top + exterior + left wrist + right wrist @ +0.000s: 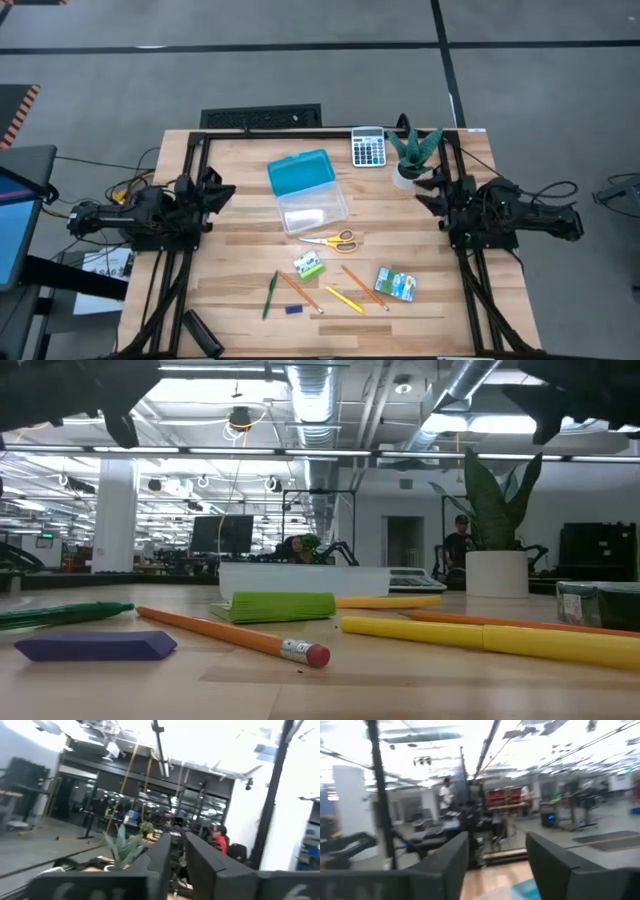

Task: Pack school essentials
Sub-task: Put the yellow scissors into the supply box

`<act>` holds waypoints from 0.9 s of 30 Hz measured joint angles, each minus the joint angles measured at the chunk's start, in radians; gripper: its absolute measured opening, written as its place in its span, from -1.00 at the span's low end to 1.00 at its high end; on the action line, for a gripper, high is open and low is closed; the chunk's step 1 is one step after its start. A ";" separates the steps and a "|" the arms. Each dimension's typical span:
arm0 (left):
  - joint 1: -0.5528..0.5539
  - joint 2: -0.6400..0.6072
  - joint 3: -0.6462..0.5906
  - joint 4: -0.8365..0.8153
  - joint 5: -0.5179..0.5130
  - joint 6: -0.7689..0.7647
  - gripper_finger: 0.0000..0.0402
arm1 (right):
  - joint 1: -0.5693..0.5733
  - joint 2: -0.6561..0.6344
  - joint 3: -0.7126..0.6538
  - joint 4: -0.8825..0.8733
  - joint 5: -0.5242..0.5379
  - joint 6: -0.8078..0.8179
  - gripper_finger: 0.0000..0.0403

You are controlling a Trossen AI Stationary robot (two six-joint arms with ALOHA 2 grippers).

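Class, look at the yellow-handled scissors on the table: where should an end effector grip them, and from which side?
Grip the scissors across the closed blades, just ahead of the handles, coming straight down. They lie flat, so only the top is open, and the blades are narrower than the loops.

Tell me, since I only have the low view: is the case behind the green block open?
Observer: Yes. The pencil case lies open, with its blue lid flipped toward the far edge and its clear tray nearer the stationery.
Operator: Where are the arms?
Observer: The left gripper and the right gripper wait on either side of the case, holding nothing.
Operator: And the scissors?
Observer: The yellow-handled scissors lie flat just in front of the tray.
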 joint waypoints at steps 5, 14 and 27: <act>0.000 0.012 0.002 0.024 0.070 0.028 -0.39 | -0.022 0.001 0.090 -0.080 0.033 -0.037 0.28; 0.000 0.024 0.046 -0.031 0.018 -0.079 0.31 | -0.045 0.210 0.249 -0.289 0.125 -0.060 0.29; 0.000 0.208 0.224 -0.179 -0.036 0.008 0.49 | -0.018 0.732 0.295 -0.493 0.149 0.042 0.29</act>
